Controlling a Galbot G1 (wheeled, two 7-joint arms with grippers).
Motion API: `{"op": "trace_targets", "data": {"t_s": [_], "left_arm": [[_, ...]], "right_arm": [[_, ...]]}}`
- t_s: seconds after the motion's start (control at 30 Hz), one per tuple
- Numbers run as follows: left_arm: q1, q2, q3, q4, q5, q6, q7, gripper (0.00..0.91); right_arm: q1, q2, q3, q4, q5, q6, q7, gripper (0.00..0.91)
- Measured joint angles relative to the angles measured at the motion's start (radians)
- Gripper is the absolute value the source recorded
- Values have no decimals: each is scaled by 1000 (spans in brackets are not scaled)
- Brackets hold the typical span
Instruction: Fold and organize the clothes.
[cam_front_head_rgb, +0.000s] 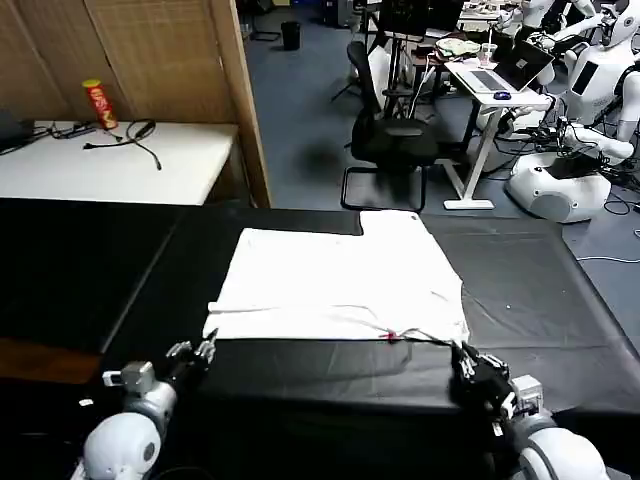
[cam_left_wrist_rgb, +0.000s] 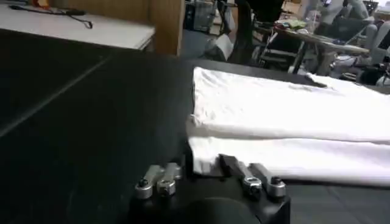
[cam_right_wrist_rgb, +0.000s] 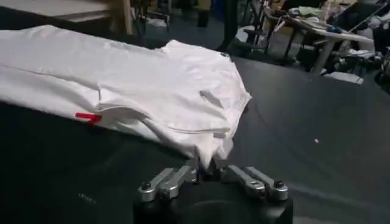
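Observation:
The white T-shirt (cam_front_head_rgb: 340, 280) lies on the black table (cam_front_head_rgb: 540, 290), its near part folded into a long band, with a small red mark (cam_right_wrist_rgb: 88, 116) near the front edge. At the shirt's near left corner sits my left gripper (cam_front_head_rgb: 205, 350), and in the left wrist view (cam_left_wrist_rgb: 206, 163) its fingers close on the cloth's edge (cam_left_wrist_rgb: 286, 115). My right gripper (cam_front_head_rgb: 465, 358) is at the near right corner. There the shirt (cam_right_wrist_rgb: 158, 85) is drawn into a point pinched between the fingers of the right gripper (cam_right_wrist_rgb: 209, 169).
The black table stretches wide on both sides of the shirt. Beyond its far edge stand a black office chair (cam_front_head_rgb: 392, 140), a wooden partition (cam_front_head_rgb: 240, 100) and a white desk (cam_front_head_rgb: 110, 160) carrying a red can (cam_front_head_rgb: 99, 103) and cables. White robots (cam_front_head_rgb: 580, 130) stand at the back right.

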Motion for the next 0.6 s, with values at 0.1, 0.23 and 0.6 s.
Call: {"op": "trace_targets", "data": {"t_s": [0.1,0.23,0.6], "left_arm": [[1,4,0,-3,-2,0,0,0],[16,17,0,-22,46,7,-8,0],[114,103,-50,-118,115,44,-20,0]], "right_arm": [[-3,-5,8,13,18,-26,22,10],[-16,-17,25,40,80,-86,60,0],[-134,0,106,191,178,-224,113,0]]}}
